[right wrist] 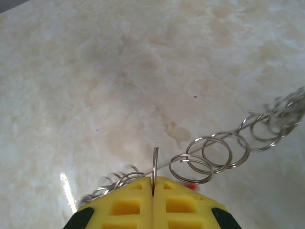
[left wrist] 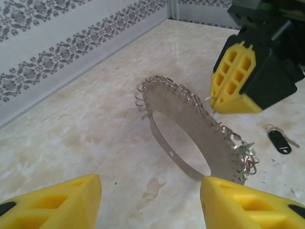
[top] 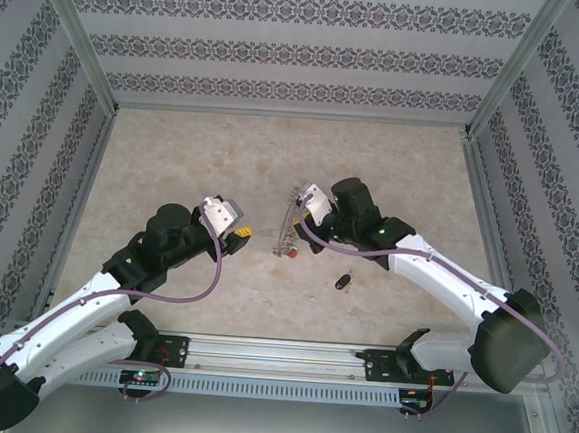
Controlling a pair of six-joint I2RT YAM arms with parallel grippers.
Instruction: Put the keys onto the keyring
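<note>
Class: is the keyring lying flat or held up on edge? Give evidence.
Up on edge: the right gripper, shut, pinches the keyring by its rim, and the loop stands tilted above the table.

The top external camera sits high above the desk's (top: 174, 157) near edge and looks steeply down toward the far wall (top: 304, 37), covering the whole surface. The left wrist camera sits low and faces the keyring (left wrist: 190, 117) and right gripper (left wrist: 218, 98) closely. The right wrist camera looks down at very close range. All views share the keyring.
</note>
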